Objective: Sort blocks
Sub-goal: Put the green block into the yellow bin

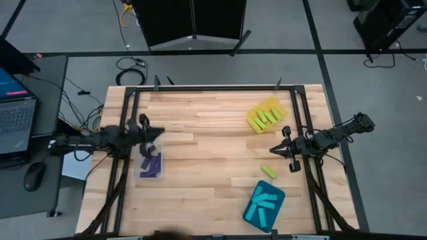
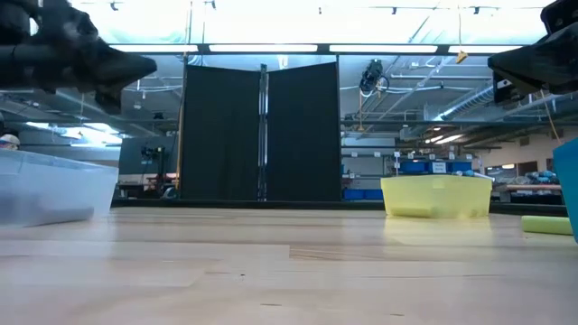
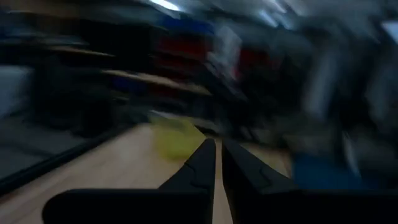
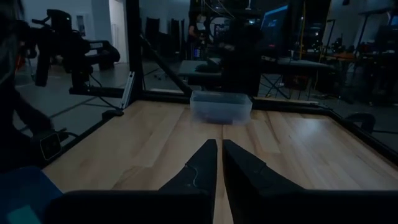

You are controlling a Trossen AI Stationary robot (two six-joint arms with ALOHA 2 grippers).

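One block left loose, by my count: a yellow-green block (image 1: 268, 172) lying alone on the desk (image 1: 207, 167), at about 4 o'clock from the desk's centre in the overhead view.

Item 1. My right tool (image 1: 272, 152): raised off the desk, the loose block near it at 6 o'clock. Fingers all but closed, a thin slit between, nothing held.

Item 2. My left tool (image 1: 159, 133): raised over the 12 o'clock end of the clear tray (image 1: 141, 175). Fingers likewise nearly together, empty.

Item 3. Step in hand, as I judge it: sorting nearly done, both tools empty. The next move calls for my right tool to spread its fingers, come down on the loose block and carry it to the yellow tray (image 1: 275, 103) at 2 o'clock.

Item 4. Sorted stock: yellow-green blocks (image 1: 265, 118) in the yellow tray; cyan blocks (image 1: 267, 203) in the teal tray (image 1: 252, 212) at 5 o'clock; purple blocks (image 1: 154, 165) in the clear tray at 9 o'clock.

Item 5. Obstructions: none seen between the loose block and the yellow tray.

Item 6. Beyond the desk: laptop (image 1: 13, 110) and mouse (image 1: 35, 175) far out at 9 o'clock; black panel (image 1: 193, 20) at 12 o'clock.
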